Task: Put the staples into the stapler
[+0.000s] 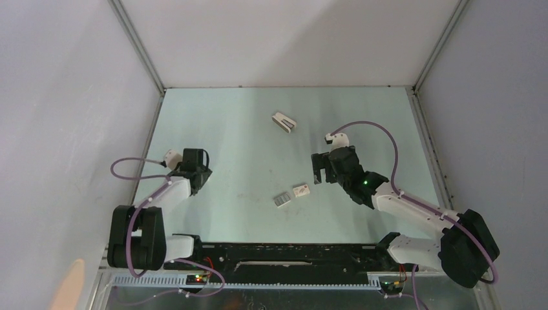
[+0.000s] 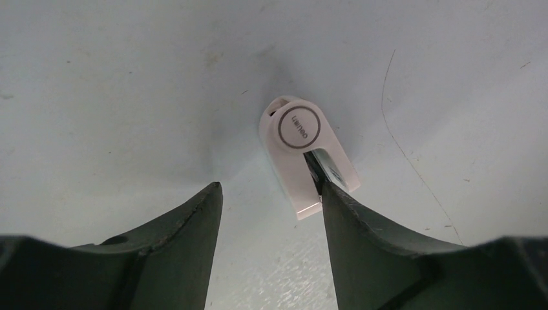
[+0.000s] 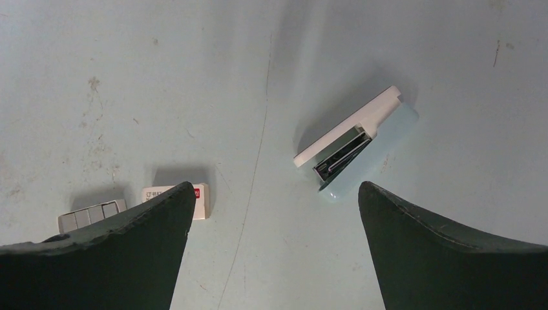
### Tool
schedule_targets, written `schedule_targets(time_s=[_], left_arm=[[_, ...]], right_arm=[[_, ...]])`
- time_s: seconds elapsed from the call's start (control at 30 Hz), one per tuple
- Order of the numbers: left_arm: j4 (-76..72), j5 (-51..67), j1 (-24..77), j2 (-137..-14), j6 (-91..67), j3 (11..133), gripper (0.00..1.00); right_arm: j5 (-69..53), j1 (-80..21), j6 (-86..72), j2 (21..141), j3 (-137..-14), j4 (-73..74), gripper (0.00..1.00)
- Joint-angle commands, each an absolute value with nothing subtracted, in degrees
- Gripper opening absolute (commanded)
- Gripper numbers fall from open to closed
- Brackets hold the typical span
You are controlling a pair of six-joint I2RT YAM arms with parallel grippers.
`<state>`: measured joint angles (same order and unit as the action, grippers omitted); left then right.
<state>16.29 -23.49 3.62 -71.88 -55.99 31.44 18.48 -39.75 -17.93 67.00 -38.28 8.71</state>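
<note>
Stapler [image 2: 298,132] sits on the table [image 1: 226,129] between the fingers of my left gripper [image 2: 271,187], half spread, one tip touching it, no real grip yet | staples [image 1: 282,200] mid-table just beside a little box [image 1: 300,190] | my right gripper [image 3: 276,184] wide open, holding zip

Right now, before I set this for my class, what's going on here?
Two robot arms work over a table. The left gripper sits low over the stapler, jaws open either side of it, not yet gripping. The right gripper hangs open and empty above the surface. The staples lie untouched beside a small white box; a second, wedge-shaped stapler lies farther back.
</note>
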Motion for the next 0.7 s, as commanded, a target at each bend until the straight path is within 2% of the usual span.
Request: schedule_targets(time_s=[0.0,0.1,0.27,0.47,0.67], left_arm=[[11.9,-22.48,2.97,-74.12,-56.78,33.14,0.6],[11.73,-22.04,2.89,-75.0,-56.33,33.05,0.53],[13.16,-21.27,2.83,-73.97,-53.49,33.66,0.36],[12.41,-15.14,2.99,-72.07,-48.72,32.86,0.15],[9.96,-7.51,5.75,-71.92,-44.06,31.38,0.07]], right_arm=[[19.83,-40.06,-17.1,68.06,-38.41,6.16,0.99],[19.47,-40.02,-17.13,68.18,-38.41,5.98,0.99],[18.09,-40.07,-17.06,68.2,-38.41,5.74,0.99],[14.25,-40.88,-16.91,67.47,-38.41,4.99,0.98],[5.68,-41.89,-17.32,68.43,-38.67,2.27,0.98]])
